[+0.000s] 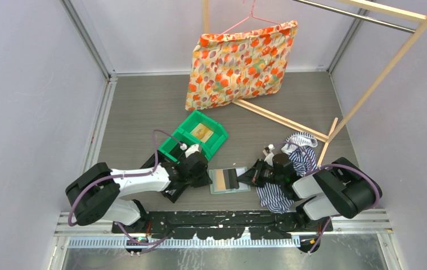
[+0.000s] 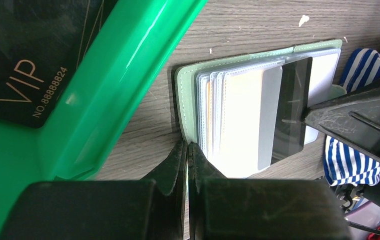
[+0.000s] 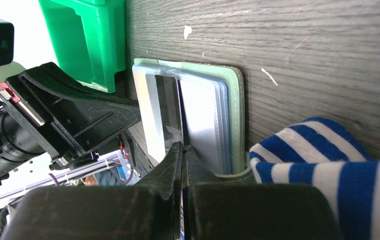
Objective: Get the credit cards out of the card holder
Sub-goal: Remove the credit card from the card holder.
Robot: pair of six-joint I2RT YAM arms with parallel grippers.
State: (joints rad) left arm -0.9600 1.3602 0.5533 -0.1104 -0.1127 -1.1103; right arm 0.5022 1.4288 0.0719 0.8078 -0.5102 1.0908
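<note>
A bright green plastic bin (image 1: 172, 147) sits on the grey wood-grain tabletop (image 1: 143, 107), left of centre. A crumpled blue-and-white striped cloth (image 1: 272, 198) lies near the front right. At the back, a floral fabric cover printed in orange, red and yellow (image 1: 239, 62) hangs from a thin pink wire hanger (image 1: 250, 17). Its lower edge reaches the table beside the base bar of a pale wooden garment rack (image 1: 278, 118). Small white flecks (image 2: 303, 20) dot the tabletop.

VIP card (image 2: 17, 75) cut by the left edge; dark card (image 3: 171, 110) seemingly part-hidden behind the right jaws.
</note>
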